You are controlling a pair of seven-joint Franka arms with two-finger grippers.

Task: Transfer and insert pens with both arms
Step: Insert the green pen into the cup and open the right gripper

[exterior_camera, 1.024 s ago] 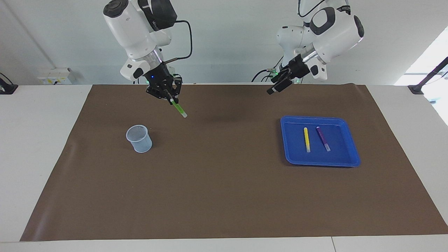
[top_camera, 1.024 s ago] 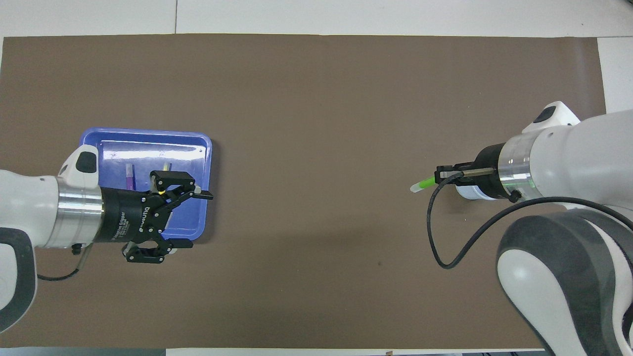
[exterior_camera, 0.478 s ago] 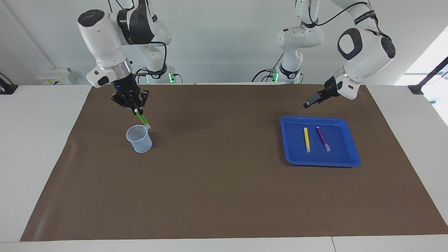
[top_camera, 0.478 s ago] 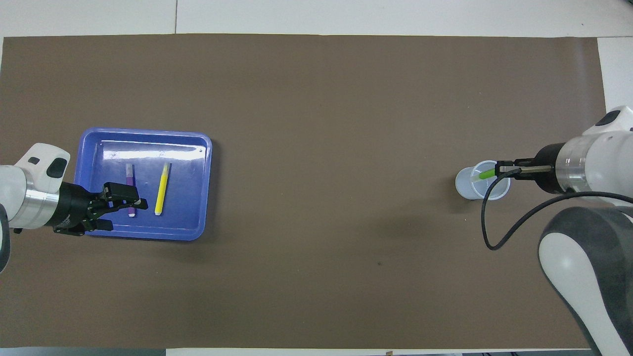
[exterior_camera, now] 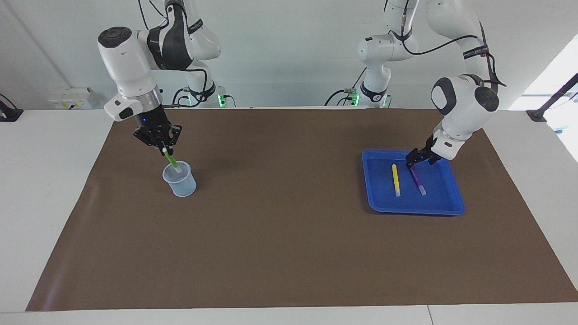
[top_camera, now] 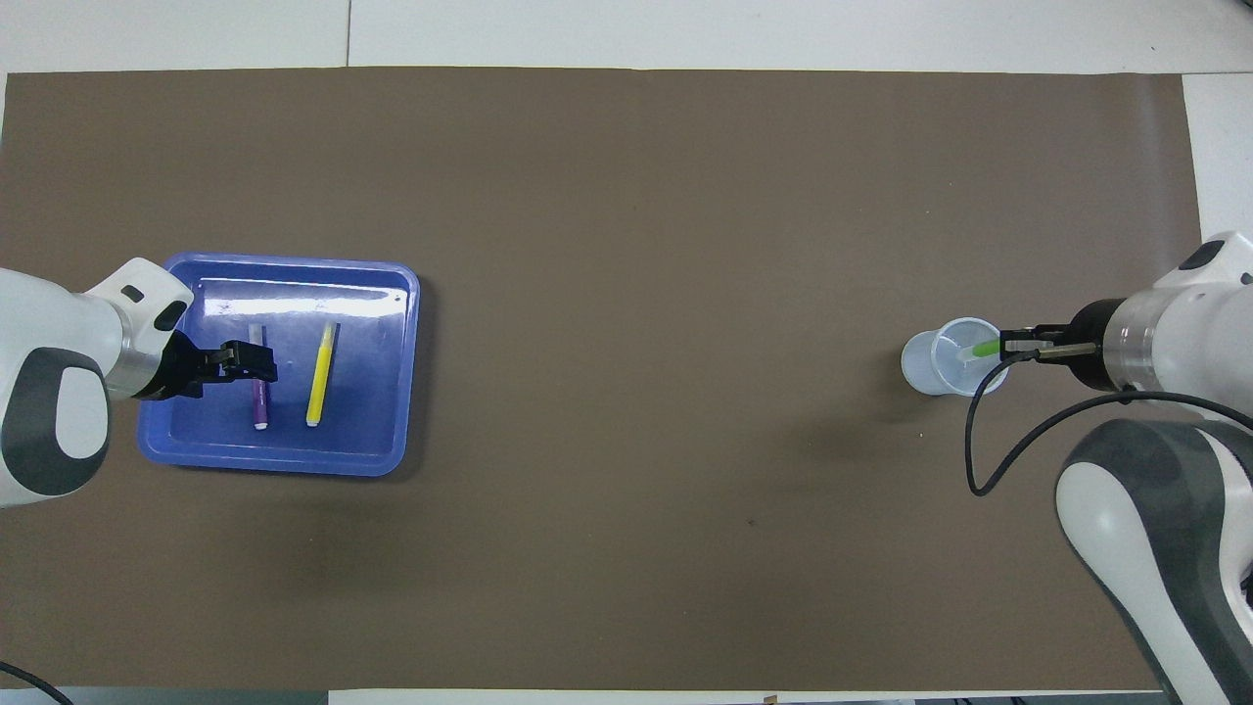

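green pen (top_camera: 983, 348) in cup (top_camera: 951, 356) (tilted), gripped

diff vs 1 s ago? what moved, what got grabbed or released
The right gripper carried the green pen over the cup and lowered its pale tip inside, still gripping it. The left gripper turned and lowered toward the purple pen in the blue tray. The yellow pen, purple pen, tray and cup stayed put.

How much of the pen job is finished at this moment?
None is finished yet. The right gripper holds the green pen, its tip already inside the cup. The left gripper is above the purple pen in the blue tray. The yellow pen lies untouched there.
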